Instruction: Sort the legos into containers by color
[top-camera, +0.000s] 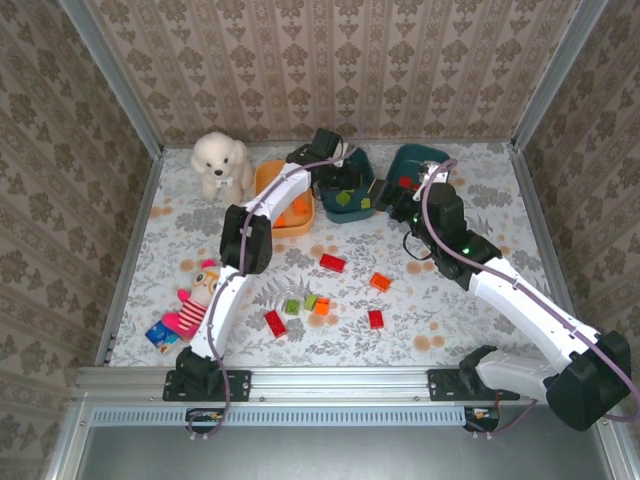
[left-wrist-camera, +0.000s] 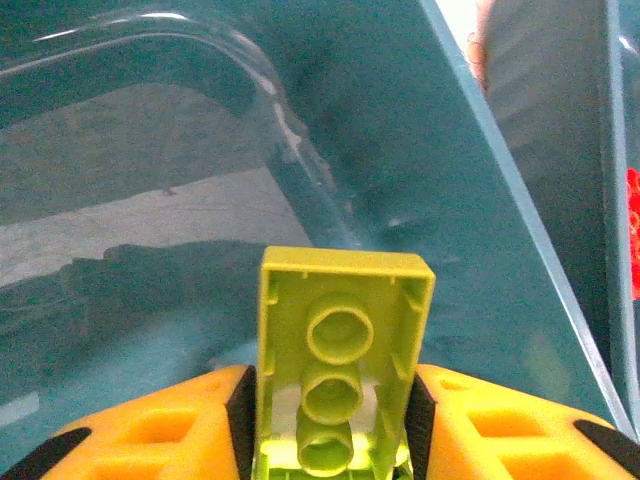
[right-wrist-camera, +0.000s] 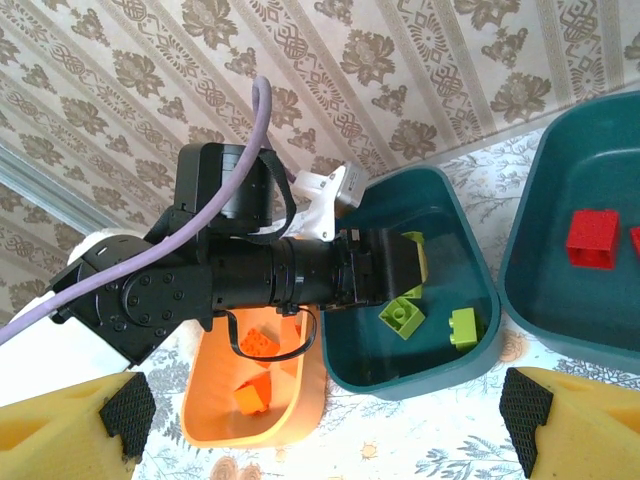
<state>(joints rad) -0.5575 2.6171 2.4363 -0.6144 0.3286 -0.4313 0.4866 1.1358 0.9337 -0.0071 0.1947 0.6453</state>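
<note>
Hanging inside the middle tub (left-wrist-camera: 150, 120), the left claw (left-wrist-camera: 330, 405) has a green brick (left-wrist-camera: 345, 330) between its fingers (left-wrist-camera: 150, 430). The brick's hollow underside faces the wrist camera, and its long axis runs straight out from the claw toward the tub's floor. The pads lie close against both long sides, but I cannot tell whether they are pinching or slack. As I judge it, the coming move turns on the brick being over teal floor and within the walls, near the other greens (right-wrist-camera: 403, 318) lying there. Parting the jaws should drop it in place with no sideways travel. The right claw (right-wrist-camera: 320, 410) hovers wide open and empty, near the middle tub and the right tub (right-wrist-camera: 530, 260), which holds a red brick (right-wrist-camera: 592, 238). Loose bricks (top-camera: 332, 262) lie on the table (top-camera: 450, 320), well back toward the bases, between the two arms.
</note>
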